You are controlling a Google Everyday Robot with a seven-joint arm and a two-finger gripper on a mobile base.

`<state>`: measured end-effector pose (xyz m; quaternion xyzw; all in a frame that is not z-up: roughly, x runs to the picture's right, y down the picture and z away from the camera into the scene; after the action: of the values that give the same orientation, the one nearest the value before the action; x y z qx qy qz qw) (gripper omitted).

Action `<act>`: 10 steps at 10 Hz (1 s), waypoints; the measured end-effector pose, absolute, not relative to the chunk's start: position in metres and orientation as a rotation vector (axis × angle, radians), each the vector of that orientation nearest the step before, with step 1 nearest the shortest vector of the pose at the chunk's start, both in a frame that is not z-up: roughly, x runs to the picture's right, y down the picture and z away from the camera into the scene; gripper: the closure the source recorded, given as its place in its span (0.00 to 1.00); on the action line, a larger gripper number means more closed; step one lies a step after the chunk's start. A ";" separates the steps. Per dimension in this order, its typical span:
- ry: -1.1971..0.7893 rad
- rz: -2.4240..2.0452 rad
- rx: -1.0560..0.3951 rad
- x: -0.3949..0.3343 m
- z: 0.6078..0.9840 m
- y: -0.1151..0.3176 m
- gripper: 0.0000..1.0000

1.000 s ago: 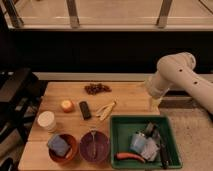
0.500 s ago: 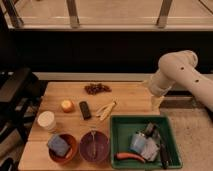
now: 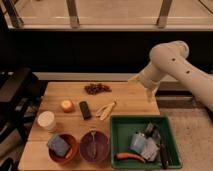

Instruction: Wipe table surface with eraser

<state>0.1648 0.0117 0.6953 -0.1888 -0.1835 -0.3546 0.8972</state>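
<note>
**Gripper [image 3: 150,94] open and empty over the table's right edge, well apart from the eraser**

The gripper hangs at the end of the white arm [image 3: 172,62], pointing down over the far right corner of the table surface [image 3: 127,97], its fingers spread with nothing between them.

The eraser [image 3: 85,110] lies flat on the planks left of centre, its long side running roughly front to back. Just beside it on the left sits a round orange-yellow fruit [image 3: 67,105]; on its right lie some pale, banana-like strips [image 3: 106,109]. Behind it, toward the far edge, is a dark cluster of grapes [image 3: 97,88].

Nearer the front, a white cup [image 3: 47,121] stands at the left. A brown bowl [image 3: 75,145] holds a blue-grey sponge [image 3: 59,144], and next to it a purple bowl [image 3: 106,145] has a fork [image 3: 93,141] in it.

The green tray [image 3: 141,120] fills the front right corner, with a heap of small items, an orange-red carrot-like piece [image 3: 131,157] and a long black tool [image 3: 162,150].
</note>
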 end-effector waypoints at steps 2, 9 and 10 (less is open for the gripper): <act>-0.414 -0.838 -0.357 0.121 0.697 0.011 0.20; -0.470 -0.911 -0.317 0.074 0.696 0.009 0.20; -0.481 -0.931 -0.287 0.071 0.694 0.006 0.20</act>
<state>0.0707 0.0060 0.6938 -0.1365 -0.2287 -0.4431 0.8560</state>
